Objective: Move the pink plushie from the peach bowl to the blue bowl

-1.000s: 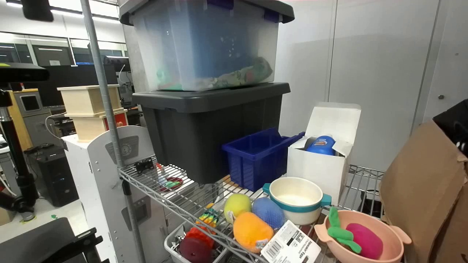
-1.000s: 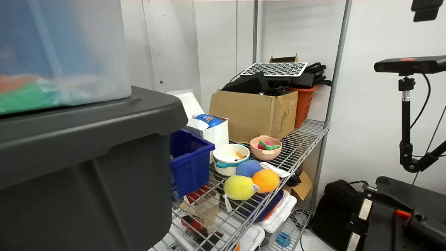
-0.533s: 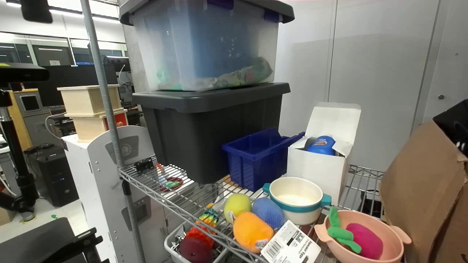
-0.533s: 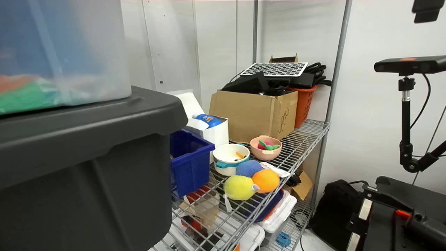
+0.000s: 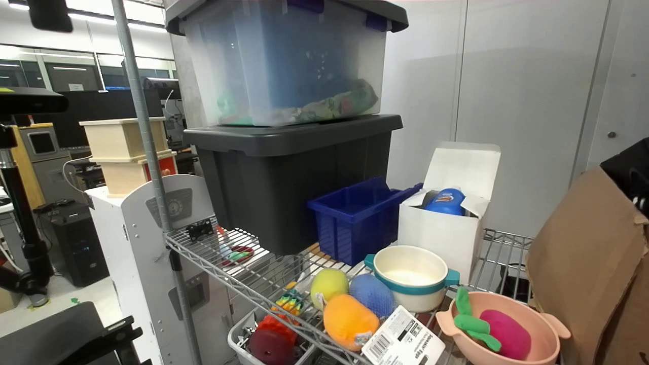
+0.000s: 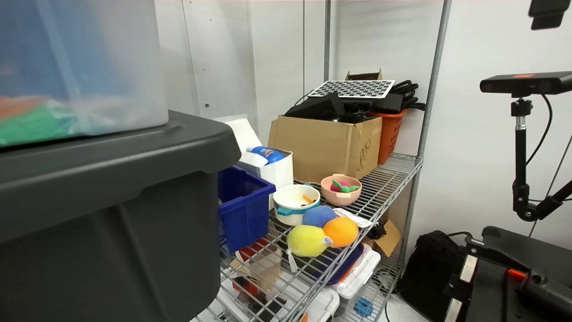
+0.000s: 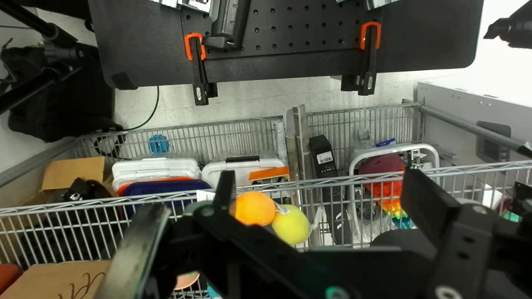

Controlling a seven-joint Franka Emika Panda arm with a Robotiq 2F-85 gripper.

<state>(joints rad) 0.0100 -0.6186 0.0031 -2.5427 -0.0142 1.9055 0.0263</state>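
Note:
The pink plushie [image 5: 509, 334] with its green leaves lies in the peach bowl [image 5: 499, 300] on the wire shelf. Both also show in an exterior view, the plushie [image 6: 336, 186] inside the bowl [image 6: 333, 197]. In the wrist view only a sliver of the peach bowl [image 7: 187, 280] shows past the gripper, and the plushie is hidden. The blue bowl shows in both exterior views. My gripper [image 7: 326, 195] is open and empty, its fingers wide apart, with the shelf beyond. In the exterior views only a dark piece shows at the top edge, perhaps part of the gripper.
The blue bowl, cream with teal handles [image 5: 410, 271], stands beside the peach bowl. Orange [image 5: 350, 323], yellow [image 5: 329, 286] and blue [image 5: 372, 295] toys lie at the shelf front. A dark blue crate [image 5: 355, 228], white box [image 5: 441, 233], cardboard box [image 6: 313, 147] and large stacked bins [image 5: 289, 182] surround them.
The dark piece at the top edge of both exterior views has come down very slightly. The plushie, bowls and toys have not moved.

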